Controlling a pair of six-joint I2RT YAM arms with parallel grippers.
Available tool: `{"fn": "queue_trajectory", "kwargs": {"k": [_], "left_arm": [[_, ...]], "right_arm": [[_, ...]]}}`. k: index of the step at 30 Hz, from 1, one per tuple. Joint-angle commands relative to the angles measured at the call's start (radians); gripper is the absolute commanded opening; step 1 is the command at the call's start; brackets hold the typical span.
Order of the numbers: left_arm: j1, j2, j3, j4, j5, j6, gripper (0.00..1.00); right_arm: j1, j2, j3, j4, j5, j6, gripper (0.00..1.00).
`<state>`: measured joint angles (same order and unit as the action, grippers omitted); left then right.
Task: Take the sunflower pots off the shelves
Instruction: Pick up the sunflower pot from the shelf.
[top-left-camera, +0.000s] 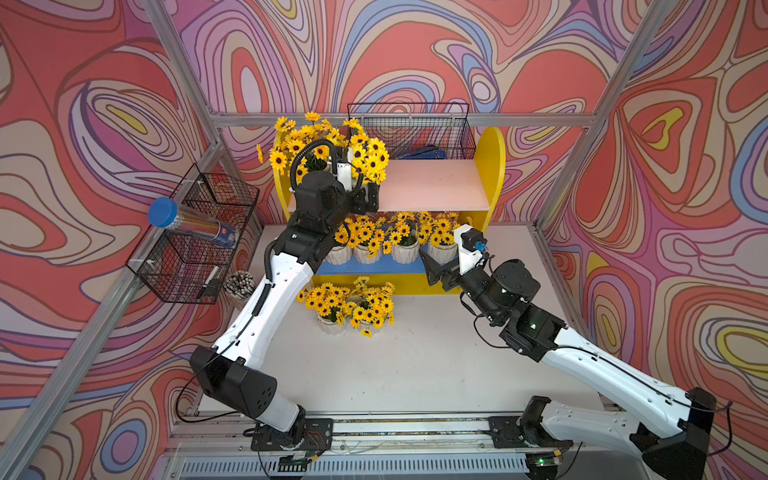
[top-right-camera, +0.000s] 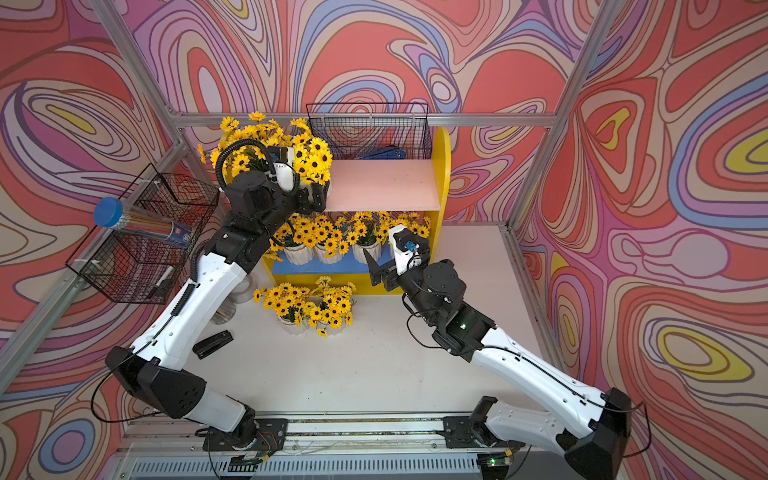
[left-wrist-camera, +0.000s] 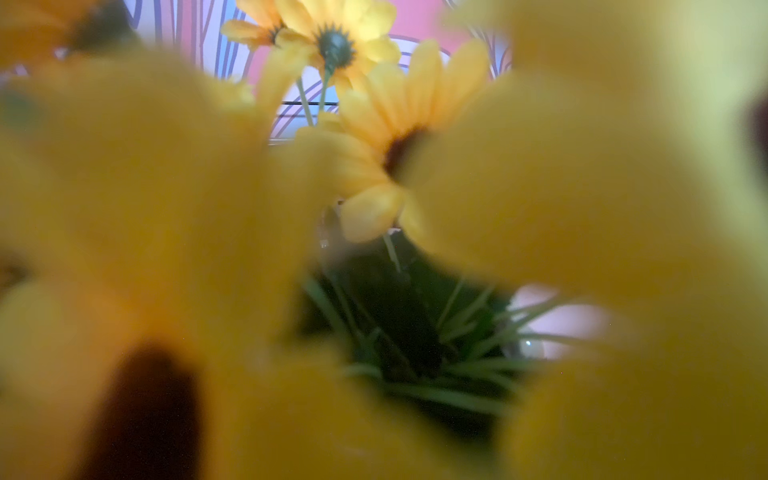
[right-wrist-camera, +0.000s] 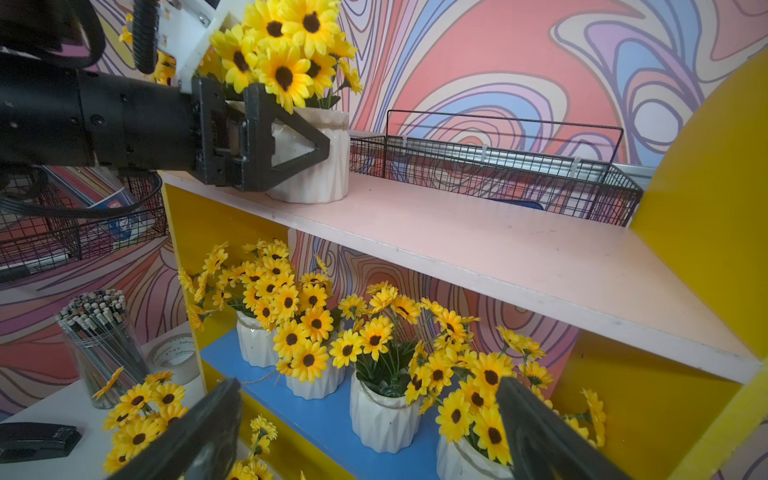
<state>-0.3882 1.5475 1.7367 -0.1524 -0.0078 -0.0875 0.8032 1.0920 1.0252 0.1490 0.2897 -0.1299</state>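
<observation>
The shelves (top-left-camera: 494, 166) stand at the back of the table. Two sunflower pots (top-left-camera: 370, 156) crowd the left end of the pink upper board (right-wrist-camera: 478, 245). My left gripper (top-left-camera: 370, 193) is open, its jaws standing either side of the nearer white pot (right-wrist-camera: 320, 174). Blurred petals (left-wrist-camera: 582, 166) fill the left wrist view and hide the jaws there. Several sunflower pots (right-wrist-camera: 382, 419) line the blue lower board (right-wrist-camera: 324, 419). My right gripper (right-wrist-camera: 368, 419) hangs open and empty before them, at the shelf's right part (top-left-camera: 436, 266). Two more pots (top-left-camera: 332, 326) stand on the table in front.
A black wire basket (top-left-camera: 411, 129) with a blue thing in it sits at the back of the upper board. Another wire basket (top-left-camera: 195, 249) on the left wall carries a blue-capped clear tube (top-left-camera: 187, 224). A jar of pencils (right-wrist-camera: 99, 332), a tape roll (right-wrist-camera: 174, 353) and a black stapler (top-right-camera: 212, 343) lie left of the shelves.
</observation>
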Motion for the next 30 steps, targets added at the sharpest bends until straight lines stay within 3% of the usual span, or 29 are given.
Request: {"fn": "queue_trajectory", "kwargs": {"k": [1, 15, 26, 30], "left_arm": [[-0.019, 0.015, 0.04, 0.038, -0.047, 0.046, 1.0], [-0.067, 0.069, 0.075, 0.102, -0.227, 0.089, 1.0], [-0.073, 0.112, 0.128, 0.078, -0.265, 0.13, 1.0], [-0.072, 0.123, 0.146, 0.07, -0.265, 0.146, 0.92]], "right_arm": [[-0.003, 0.006, -0.022, 0.013, -0.014, -0.002, 0.98], [-0.005, 0.006, -0.026, 0.024, -0.043, 0.006, 0.98], [-0.007, -0.008, -0.045, 0.026, -0.056, 0.007, 0.98], [-0.009, -0.01, -0.045, 0.027, -0.065, 0.006, 0.98]]}}
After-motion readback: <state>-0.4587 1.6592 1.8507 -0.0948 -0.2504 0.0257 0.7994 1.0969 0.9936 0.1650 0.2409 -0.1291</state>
